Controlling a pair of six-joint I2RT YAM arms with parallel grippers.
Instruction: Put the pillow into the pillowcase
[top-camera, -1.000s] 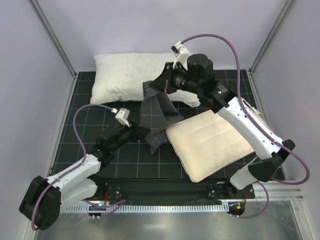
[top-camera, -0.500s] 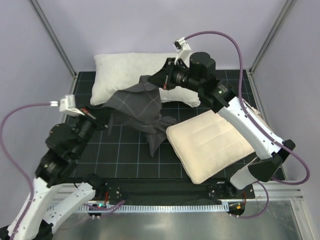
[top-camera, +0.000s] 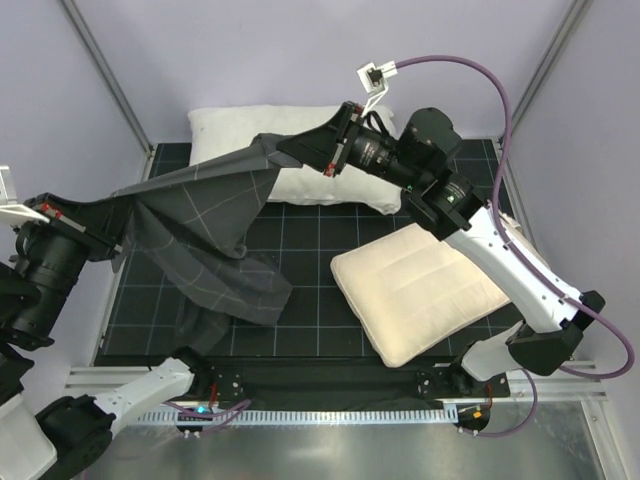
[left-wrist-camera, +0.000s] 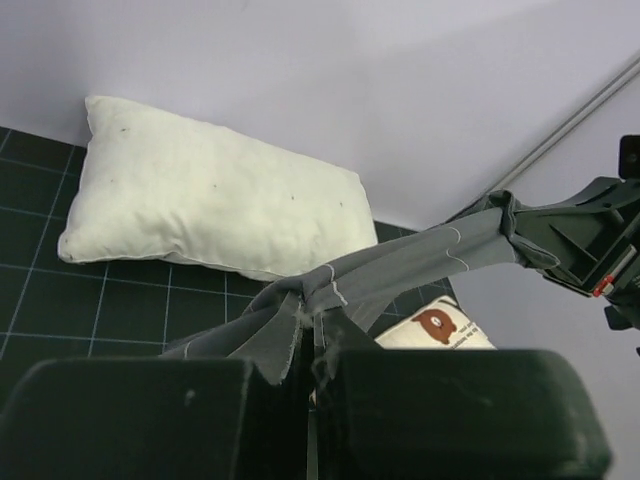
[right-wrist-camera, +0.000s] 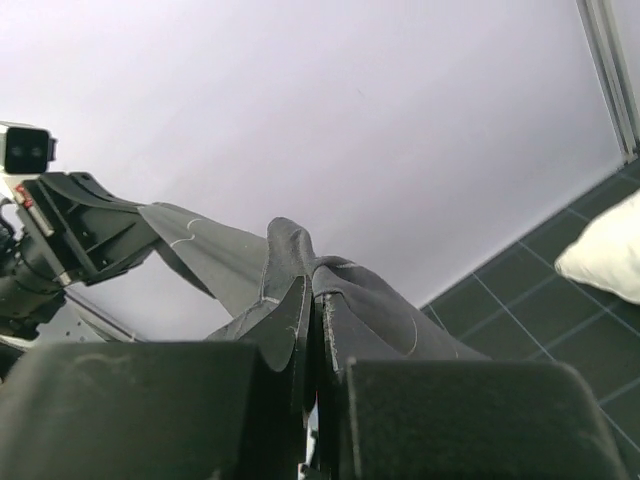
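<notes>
A: Where is the pillowcase (top-camera: 200, 215)?
B: Strung between the left gripper (top-camera: 92, 217) and the right gripper (top-camera: 295, 150), each clamped shut on a corner, its bulk hanging below. The pillow (top-camera: 420, 290) lies flat on the mat (top-camera: 300, 325), outside the case.

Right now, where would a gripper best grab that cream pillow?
Probably by the thin left edge of the cream pillow, coming in over the black mat: it lies flat and broad, and the right arm overhangs its other side.
</notes>
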